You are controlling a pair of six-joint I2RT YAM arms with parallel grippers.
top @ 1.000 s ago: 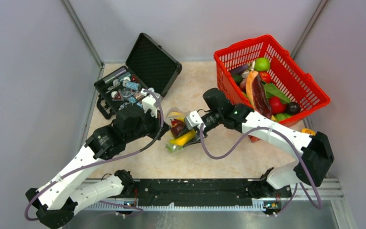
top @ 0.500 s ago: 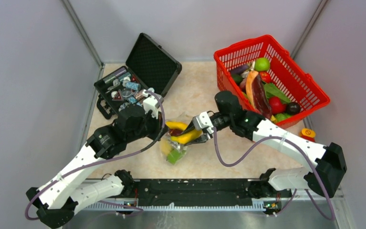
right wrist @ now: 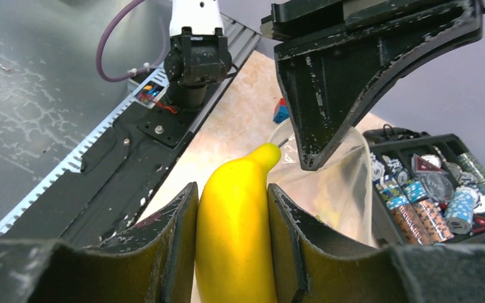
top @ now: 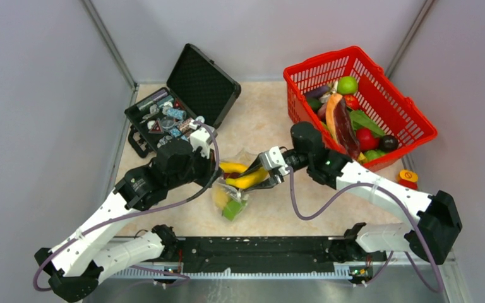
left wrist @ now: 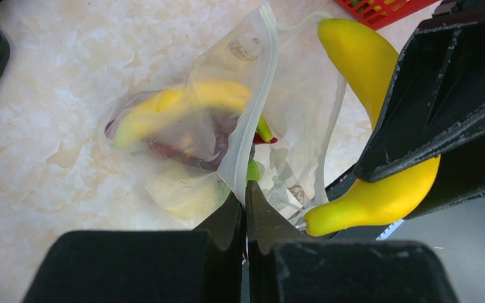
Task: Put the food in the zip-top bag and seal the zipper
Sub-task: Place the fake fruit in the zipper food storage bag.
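Observation:
The clear zip-top bag [top: 230, 197] lies mid-table between the arms and holds a yellow banana, a dark red piece and a green piece. In the left wrist view the bag [left wrist: 183, 136] stands open, and my left gripper [left wrist: 245, 201] is shut on its whitish zipper strip [left wrist: 252, 120]. My left gripper [top: 217, 180] sits at the bag's left edge. My right gripper [top: 266, 177] is shut on a yellow banana [top: 245, 180] and holds it at the bag's mouth. The right wrist view shows the banana [right wrist: 240, 221] pinched in my right gripper [right wrist: 230, 211], its tip against the bag [right wrist: 335, 189].
A red mesh basket [top: 417, 123] with more toy food stands at the back right. An open black case [top: 192, 79] of chips and small parts stands at the back left. A small red and yellow item [top: 408, 177] lies at the right edge. The black rail [top: 259, 252] runs along the near edge.
My right gripper has risen slightly with the banana. The bag has shifted toward the near edge and now hangs open from my left gripper.

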